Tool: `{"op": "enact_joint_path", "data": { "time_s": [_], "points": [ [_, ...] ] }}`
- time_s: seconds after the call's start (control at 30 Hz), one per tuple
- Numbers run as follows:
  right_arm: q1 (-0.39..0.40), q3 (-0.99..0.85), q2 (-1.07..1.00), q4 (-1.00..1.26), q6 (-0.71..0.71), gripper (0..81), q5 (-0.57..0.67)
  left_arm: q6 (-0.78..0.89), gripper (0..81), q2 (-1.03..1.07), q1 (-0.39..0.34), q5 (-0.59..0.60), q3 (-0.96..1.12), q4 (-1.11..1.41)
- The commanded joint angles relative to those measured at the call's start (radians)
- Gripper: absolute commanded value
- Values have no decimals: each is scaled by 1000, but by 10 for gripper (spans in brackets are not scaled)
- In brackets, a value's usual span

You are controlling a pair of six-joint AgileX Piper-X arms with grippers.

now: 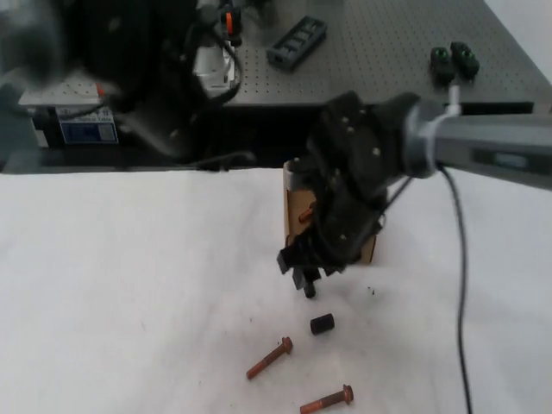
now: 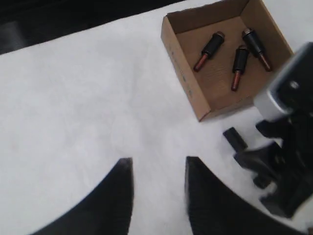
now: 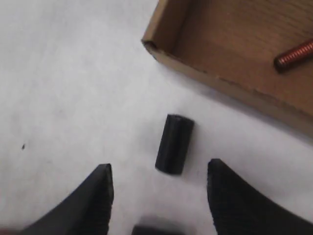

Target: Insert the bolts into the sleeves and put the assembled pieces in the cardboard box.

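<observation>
The right hand [image 3: 159, 167] is spread over one loose sleeve [image 3: 174, 143] laid flat on the table [image 1: 129, 276].
The sleeve's long axis is pointed at the cardboard box [image 2: 182, 73] near it, where three assembled pieces [image 2: 209, 50] are laid. Two bolts [image 1: 269, 358] are seen flat nearby, heads turned toward the robot's right. The left hand [image 2: 159, 161] is held spread, empty.

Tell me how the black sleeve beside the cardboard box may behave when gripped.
The black sleeve looks like a rigid cylinder lying on its side, so it may roll if nudged sideways. The white cloth under it probably damps that. Its smooth-looking wall might slip unless the open right gripper closes squarely.
</observation>
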State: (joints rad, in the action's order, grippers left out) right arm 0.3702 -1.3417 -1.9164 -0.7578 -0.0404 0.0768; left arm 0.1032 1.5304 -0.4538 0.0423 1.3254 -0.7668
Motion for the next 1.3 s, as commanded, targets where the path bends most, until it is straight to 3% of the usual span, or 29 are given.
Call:
{"op": "enact_joint_path", "data": {
  "time_s": [0.0,0.3,0.37,0.57,0.77,0.97,1.27],
  "points": [
    [5,-116,-107,-36,19,386,-22,-14,261,-114,3,-17,-101,40],
    [6,-152,-191,-72,19,373,-49,-89,261,-170,3,-14,-166,18],
    [12,-152,-198,-79,19,311,-49,-89,261,-170,3,-14,-168,18],
    [17,-152,-200,-83,22,4,-44,-103,261,-170,3,15,-168,14],
    [-15,-123,-112,-120,56,15,-2,-263,261,-100,-2,208,-168,22],
    [-90,88,188,-99,40,15,57,-335,267,98,-32,216,-146,37],
    [-213,434,613,-81,26,15,75,-452,307,360,-151,170,-7,-6]
  ]
}}
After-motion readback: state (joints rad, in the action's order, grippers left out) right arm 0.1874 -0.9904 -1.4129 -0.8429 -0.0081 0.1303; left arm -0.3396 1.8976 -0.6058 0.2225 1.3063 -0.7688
